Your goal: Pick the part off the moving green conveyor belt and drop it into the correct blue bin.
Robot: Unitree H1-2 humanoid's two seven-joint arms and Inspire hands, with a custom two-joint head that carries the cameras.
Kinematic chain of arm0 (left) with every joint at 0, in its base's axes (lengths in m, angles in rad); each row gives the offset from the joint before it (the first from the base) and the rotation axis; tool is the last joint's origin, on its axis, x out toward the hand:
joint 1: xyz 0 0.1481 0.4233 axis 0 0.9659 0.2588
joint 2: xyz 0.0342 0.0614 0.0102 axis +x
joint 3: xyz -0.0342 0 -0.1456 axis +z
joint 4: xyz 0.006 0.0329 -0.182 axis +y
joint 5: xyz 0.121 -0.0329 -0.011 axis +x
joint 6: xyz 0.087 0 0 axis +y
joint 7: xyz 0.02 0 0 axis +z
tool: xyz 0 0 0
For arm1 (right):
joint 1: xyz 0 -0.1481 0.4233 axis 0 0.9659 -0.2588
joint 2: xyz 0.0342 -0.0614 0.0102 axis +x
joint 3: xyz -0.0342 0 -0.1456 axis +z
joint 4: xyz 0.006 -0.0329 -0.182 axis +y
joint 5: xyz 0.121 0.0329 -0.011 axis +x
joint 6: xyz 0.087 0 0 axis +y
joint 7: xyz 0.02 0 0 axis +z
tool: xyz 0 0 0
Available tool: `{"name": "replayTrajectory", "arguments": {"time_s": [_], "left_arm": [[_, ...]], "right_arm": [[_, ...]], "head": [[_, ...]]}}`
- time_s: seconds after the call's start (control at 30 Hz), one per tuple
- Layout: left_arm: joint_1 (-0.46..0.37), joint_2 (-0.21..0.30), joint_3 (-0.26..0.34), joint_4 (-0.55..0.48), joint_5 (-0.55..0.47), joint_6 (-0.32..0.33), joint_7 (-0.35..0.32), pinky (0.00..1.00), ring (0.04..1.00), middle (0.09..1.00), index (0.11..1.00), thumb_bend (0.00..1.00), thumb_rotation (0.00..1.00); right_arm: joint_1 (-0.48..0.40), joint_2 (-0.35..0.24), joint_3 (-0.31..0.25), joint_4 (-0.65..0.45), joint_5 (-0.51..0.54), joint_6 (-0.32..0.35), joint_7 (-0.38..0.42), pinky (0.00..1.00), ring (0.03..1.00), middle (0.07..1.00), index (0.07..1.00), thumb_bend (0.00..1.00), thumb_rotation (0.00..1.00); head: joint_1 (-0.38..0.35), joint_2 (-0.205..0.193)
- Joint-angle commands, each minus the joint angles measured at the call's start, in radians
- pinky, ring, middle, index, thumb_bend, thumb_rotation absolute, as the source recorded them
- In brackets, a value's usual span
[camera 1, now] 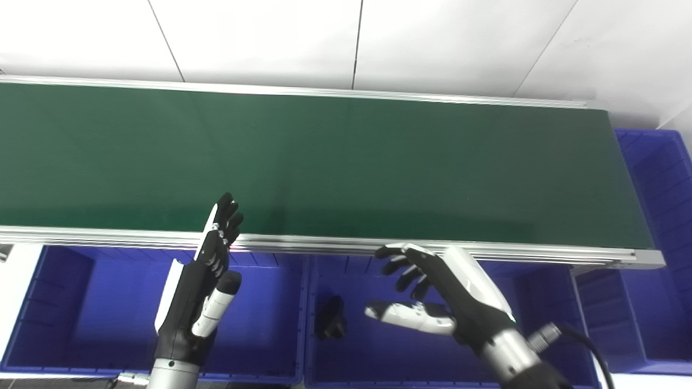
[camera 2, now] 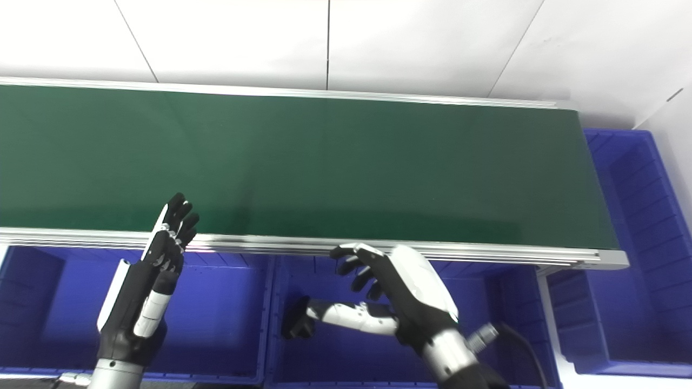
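The right hand (camera 1: 448, 302) is open over the middle blue plastic bin (camera 1: 378, 346), fingers spread, holding nothing. The small black part (camera 1: 330, 319) lies in that bin, just left of the right hand's thumb and a bit lower, standing more up than flat. The left hand (camera 1: 203, 281) is open too, over the left blue plastic bin (camera 1: 81, 308), further from the part. Behind them, the long green conveyor belt (camera 1: 324, 162) shows no part.

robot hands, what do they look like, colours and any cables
Both the left hand and the right hand have black fingers and palms with white shell panels, white thumbs tipped black, and silver metal wrist cuffs. A black cable on a metal connector leaves the right wrist.
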Motion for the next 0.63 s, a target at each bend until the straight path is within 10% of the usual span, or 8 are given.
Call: {"name": "replayTrajectory", "arguments": {"time_s": [0.0, 0.13, 0.6], "left_arm": [[0.011, 0.017, 0.004, -0.026, 0.003, -0.045, -0.01, 0.98, 0.975, 1.0, 1.0, 0.77, 0.89], [0.009, 0.025, 0.008, -0.005, 0.008, -0.064, -0.013, 0.98, 0.979, 1.0, 1.0, 0.77, 0.89], [0.019, 0.025, 0.006, 0.002, 0.022, -0.085, -0.003, 0.99, 0.974, 0.994, 1.0, 0.75, 0.88]], "right_arm": [[0.081, 0.068, -0.025, 0.08, 0.24, -0.274, -0.235, 0.54, 0.628, 0.723, 0.786, 0.79, 0.89], [0.042, 0.12, -0.08, 0.272, 0.333, -0.463, -0.397, 0.65, 0.72, 0.796, 0.846, 0.85, 0.99], [0.017, 0.09, -0.044, 0.374, 0.369, -0.542, -0.53, 0.89, 0.909, 0.949, 0.966, 0.8, 1.0]], "head": [[0.0, -0.001], [-0.014, -0.015], [0.005, -0.011]]}}
